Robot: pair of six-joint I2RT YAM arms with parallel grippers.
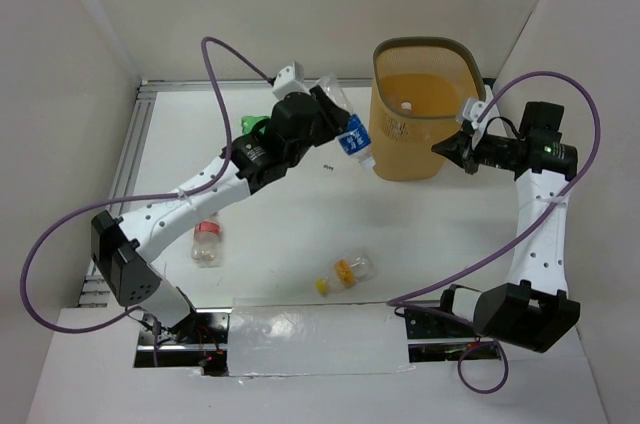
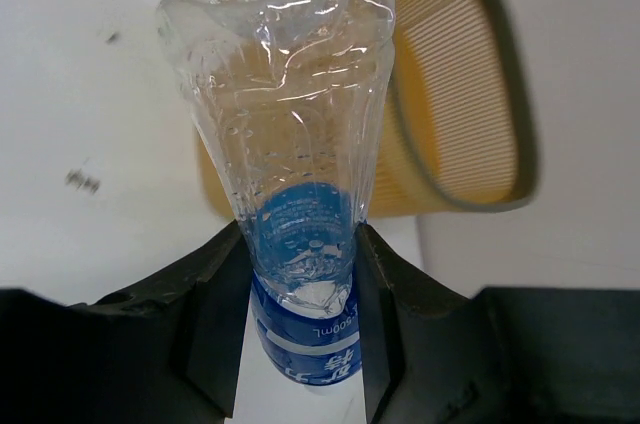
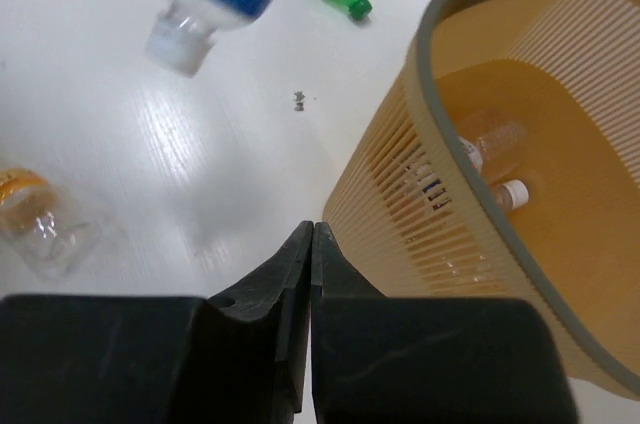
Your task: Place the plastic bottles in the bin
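Observation:
My left gripper point(image 1: 328, 116) is shut on a clear bottle with a blue label point(image 1: 347, 126), held tilted above the table just left of the bin point(image 1: 388, 149), white cap down. In the left wrist view the jaws point(image 2: 305, 284) clamp its labelled waist point(image 2: 290, 124), with the bin point(image 2: 470, 94) beyond. The orange-tan bin holds at least two bottles point(image 3: 497, 138). My right gripper point(image 1: 441, 149) is shut and empty beside the bin's right wall point(image 3: 420, 204). On the table lie a green bottle point(image 1: 255, 125), a red-labelled bottle point(image 1: 207, 241) and a yellow-labelled bottle point(image 1: 347, 272).
A shiny sheet point(image 1: 310, 339) covers the near table edge between the arm bases. A metal rail point(image 1: 133, 149) runs along the left side. White walls close in the back and sides. A small dark mark point(image 1: 327, 166) is on the table.

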